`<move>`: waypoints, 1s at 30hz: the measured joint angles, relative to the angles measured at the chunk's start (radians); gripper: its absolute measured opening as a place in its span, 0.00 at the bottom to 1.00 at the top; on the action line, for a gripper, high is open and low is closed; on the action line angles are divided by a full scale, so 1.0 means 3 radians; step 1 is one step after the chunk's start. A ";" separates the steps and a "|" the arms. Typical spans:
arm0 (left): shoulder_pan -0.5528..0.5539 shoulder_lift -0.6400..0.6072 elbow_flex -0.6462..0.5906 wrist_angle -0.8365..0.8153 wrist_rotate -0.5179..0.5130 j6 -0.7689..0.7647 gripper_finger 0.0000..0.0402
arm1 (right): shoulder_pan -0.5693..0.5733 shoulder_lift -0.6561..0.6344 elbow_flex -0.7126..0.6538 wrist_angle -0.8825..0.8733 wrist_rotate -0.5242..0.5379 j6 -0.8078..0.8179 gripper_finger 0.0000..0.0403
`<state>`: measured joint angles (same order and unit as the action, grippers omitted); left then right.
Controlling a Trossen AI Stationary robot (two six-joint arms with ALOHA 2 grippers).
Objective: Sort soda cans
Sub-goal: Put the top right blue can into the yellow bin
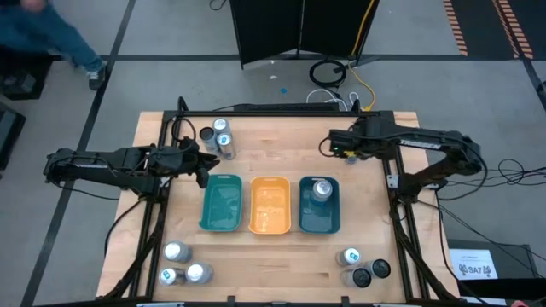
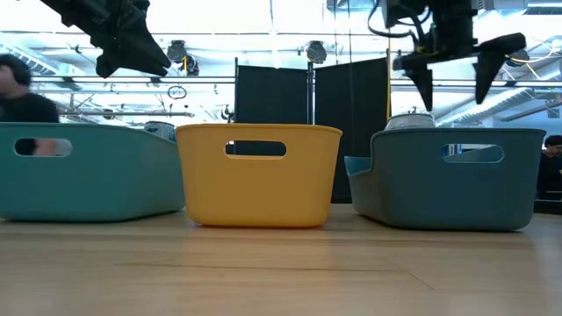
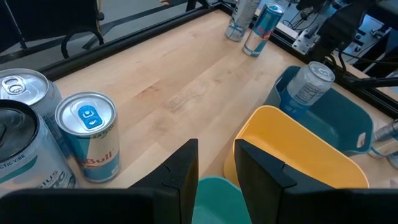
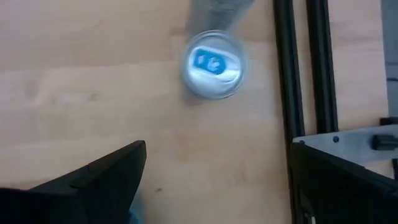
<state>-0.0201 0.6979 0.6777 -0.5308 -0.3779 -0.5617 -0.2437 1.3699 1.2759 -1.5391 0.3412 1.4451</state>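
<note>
On the counter, 1 silver soda can stands in the blue tray; other cans sit at the corners. Left gripper, fingers partly open, hovers by the teal tray. Right gripper, fingers apart, holds nothing.

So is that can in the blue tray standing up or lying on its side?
Upright. From above, the can in the blue tray shows its round silver top; the left wrist view shows it standing on end.
</note>
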 joint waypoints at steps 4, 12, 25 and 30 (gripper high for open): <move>-0.0001 0.0001 0.0000 0.0000 -0.0016 0.0001 0.29 | -0.0217 -0.0192 -0.0294 0.0489 -0.0031 -0.0259 0.97; -0.0001 0.0000 0.0000 -0.0001 -0.0018 -0.0003 0.29 | -0.0683 -0.0199 -0.0667 0.0902 -0.0089 -0.0616 0.97; 0.0000 0.0001 0.0000 -0.0003 -0.0018 -0.0005 0.29 | -0.1169 -0.0194 -0.0968 0.1426 -0.0189 -0.1216 0.89; -0.0001 0.0001 0.0000 -0.0003 -0.0019 -0.0005 0.29 | -0.1242 -0.0194 -0.1046 0.1454 -0.0318 -0.1318 0.76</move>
<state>-0.0202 0.6981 0.6777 -0.5316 -0.3836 -0.5632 -0.6163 1.3117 0.9623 -1.1030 0.2458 1.0496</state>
